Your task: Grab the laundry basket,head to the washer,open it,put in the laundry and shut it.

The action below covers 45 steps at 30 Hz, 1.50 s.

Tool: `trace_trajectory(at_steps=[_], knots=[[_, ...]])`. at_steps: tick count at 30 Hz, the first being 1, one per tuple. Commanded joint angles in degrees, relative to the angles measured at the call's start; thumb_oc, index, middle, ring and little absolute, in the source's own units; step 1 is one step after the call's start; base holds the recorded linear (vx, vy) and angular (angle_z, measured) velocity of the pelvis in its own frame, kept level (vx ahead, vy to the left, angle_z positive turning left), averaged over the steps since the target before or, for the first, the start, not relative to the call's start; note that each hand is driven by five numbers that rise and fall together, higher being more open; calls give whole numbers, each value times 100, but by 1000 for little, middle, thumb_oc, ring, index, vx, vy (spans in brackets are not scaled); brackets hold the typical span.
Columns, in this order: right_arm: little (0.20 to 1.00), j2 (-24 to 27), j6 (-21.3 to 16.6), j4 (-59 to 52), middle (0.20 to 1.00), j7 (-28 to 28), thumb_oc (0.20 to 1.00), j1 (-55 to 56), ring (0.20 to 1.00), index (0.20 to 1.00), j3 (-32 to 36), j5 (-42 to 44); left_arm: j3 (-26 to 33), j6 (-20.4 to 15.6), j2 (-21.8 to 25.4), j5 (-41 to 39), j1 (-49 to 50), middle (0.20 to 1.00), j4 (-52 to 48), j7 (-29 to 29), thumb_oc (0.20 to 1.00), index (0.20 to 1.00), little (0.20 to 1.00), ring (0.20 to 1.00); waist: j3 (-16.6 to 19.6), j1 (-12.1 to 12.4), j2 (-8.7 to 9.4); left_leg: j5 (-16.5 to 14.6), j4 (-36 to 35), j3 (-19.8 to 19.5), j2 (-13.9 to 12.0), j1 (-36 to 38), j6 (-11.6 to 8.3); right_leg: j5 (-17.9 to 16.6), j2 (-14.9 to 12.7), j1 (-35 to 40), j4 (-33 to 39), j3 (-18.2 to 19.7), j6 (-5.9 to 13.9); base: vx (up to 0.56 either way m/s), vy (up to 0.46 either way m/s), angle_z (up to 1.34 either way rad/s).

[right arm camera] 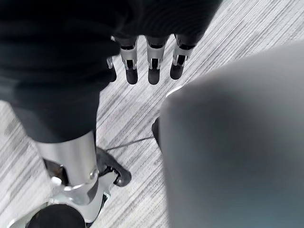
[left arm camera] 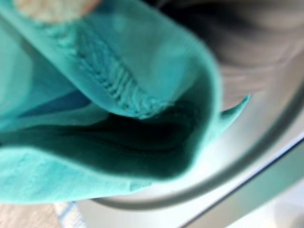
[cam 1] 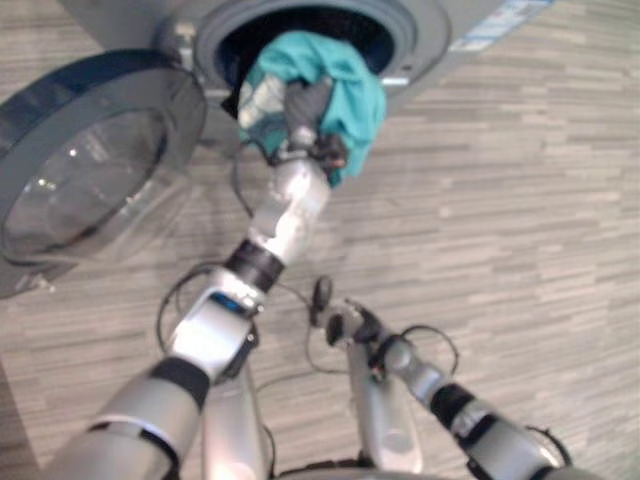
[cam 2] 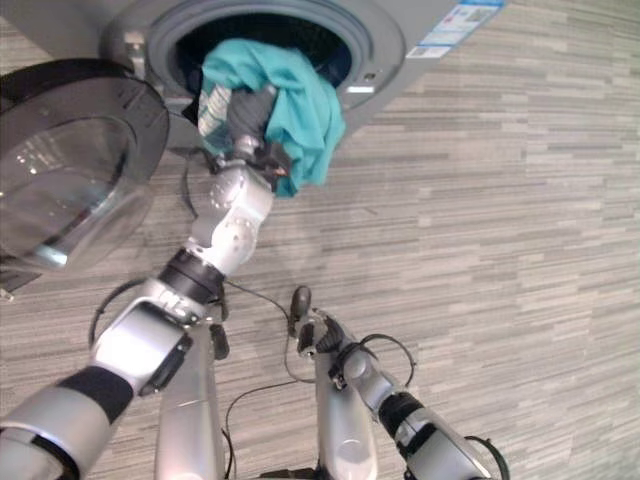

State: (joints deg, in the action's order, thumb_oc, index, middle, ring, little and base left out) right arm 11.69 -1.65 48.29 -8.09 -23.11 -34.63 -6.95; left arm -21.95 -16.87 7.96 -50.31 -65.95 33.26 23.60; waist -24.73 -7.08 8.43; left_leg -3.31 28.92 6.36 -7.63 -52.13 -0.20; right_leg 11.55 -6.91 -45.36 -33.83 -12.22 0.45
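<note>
Left eye view: the left hand [cam 1: 300, 115] is up at the mouth of the washer [cam 1: 420, 40], buried in a teal shirt [cam 1: 345, 85] that bunches around it and hangs over the lower rim of the opening. The hand's fingers are under the cloth, so I can't tell if they're curled or straight.
Left eye view, door: the round glass door [cam 1: 85, 170] is swung wide open to the robot's left of the opening, over the grey striped floor [cam 1: 520, 200].
Right eye view: same deal, the shirt is half in the drum and half draped out. The right hand [cam 2: 318, 335] is low, well away from the washer.
Left wrist view: the teal cloth folded very close up, a stitched seam running across it, and the washer's grey rim curving past it.
Right wrist view: the right hand's fingers [right arm camera: 153, 66] are straight and relaxed, side by side, holding nothing, pointing at the floor.
</note>
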Motion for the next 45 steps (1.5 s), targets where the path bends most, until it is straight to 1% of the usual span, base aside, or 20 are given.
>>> trace_trajectory(at_steps=[1,5,8,11,13,14,19,21,30,35,42,44,45], knots=[[1000,317,19,72,1000,-175,1000,601,1000,1000,95,137,105,-595,-496,-47,-566,200,-71,16,200,200,200,200,394,-9,-256,473,-407,-238,-211,-516,-40,146,-174,-286,-272,-3,-49,14,16,-11],[1000,335,-9,7,1000,-239,1000,572,1000,1000,212,292,173,-751,-687,-133,-555,200,-262,88,200,200,200,200,343,-30,-246,401,-291,-233,-174,-669,-5,169,-161,-431,-346,43,-70,8,4,-5],[1000,360,-52,-206,1000,-353,1000,508,1000,1000,255,380,291,-886,-751,-94,-555,200,-490,219,200,200,200,200,263,-63,-169,285,-82,-213,-166,-877,40,164,-149,-656,-487,123,-78,5,-2,-2],[1000,368,-68,-305,1000,-443,1000,454,1000,1000,277,403,369,-1013,-806,6,-464,200,-773,310,200,200,200,200,166,-34,-140,250,-27,-226,-166,-1037,59,152,-162,-789,-522,120,-63,11,-27,-6],[1000,330,-58,-262,1000,-511,1000,404,1000,1000,277,431,313,-1059,-919,111,-332,200,-984,363,200,200,200,200,114,-3,-156,247,18,-259,-149,-1140,67,152,-165,-874,-560,114,-54,17,-39,-2],[1000,278,-54,-222,1000,-566,1000,327,1000,1000,247,470,225,-1067,-1062,164,-226,200,-1104,371,200,200,200,200,58,25,-164,234,56,-280,-131,-1211,76,173,-168,-939,-607,92,-56,18,-36,0],[1000,259,-96,-216,1000,-635,1000,263,1000,1000,217,528,28,-1029,-1192,316,-135,200,-1164,399,200,200,200,200,12,38,-155,230,51,-294,-117,-1273,85,175,-155,-1036,-673,62,-54,13,-31,4],[1000,304,-125,-262,1000,-683,1000,258,1000,1000,234,576,-129,-969,-1252,457,-215,200,-1032,459,200,200,200,200,-4,10,-140,216,62,-296,-120,-1335,96,162,-131,-1108,-681,69,-51,0,0,0],[1000,592,-157,-534,1000,-782,1000,363,1000,1000,405,531,-213,-916,-1167,540,-541,200,-669,504,200,200,200,200,-19,-105,-119,116,250,-289,-148,-1554,166,149,-110,-1359,-777,139,-42,11,-2,-3],[1000,686,-196,-669,1000,-789,1000,458,1000,1000,517,605,-192,-857,-1183,311,-794,200,-211,441,200,200,200,200,72,-183,-144,132,150,-285,-108,-1590,188,121,-72,-1445,-727,203,-42,0,0,0],[1000,789,-251,-854,1000,-730,1000,522,1000,1000,568,636,-113,-874,-1002,270,-974,200,-39,457,200,200,200,200,155,-255,-130,40,161,-181,-107,-1620,255,7,-33,-1513,-593,289,24,1,32,-11],[1000,778,-222,-781,1000,-738,1000,527,1000,1000,586,588,-104,-901,-975,248,-835,200,-121,408,200,200,200,200,172,-218,-197,3,208,-145,-88,-1660,280,-8,-63,-1525,-563,321,49,13,42,-12],[1000,777,-222,-780,1000,-738,1000,530,1000,1000,586,587,-107,-902,-975,245,-828,200,-125,406,200,200,200,200,174,-218,-197,1,210,-146,-88,-1661,280,-8,-64,-1523,-563,320,50,34,-77,-3]])
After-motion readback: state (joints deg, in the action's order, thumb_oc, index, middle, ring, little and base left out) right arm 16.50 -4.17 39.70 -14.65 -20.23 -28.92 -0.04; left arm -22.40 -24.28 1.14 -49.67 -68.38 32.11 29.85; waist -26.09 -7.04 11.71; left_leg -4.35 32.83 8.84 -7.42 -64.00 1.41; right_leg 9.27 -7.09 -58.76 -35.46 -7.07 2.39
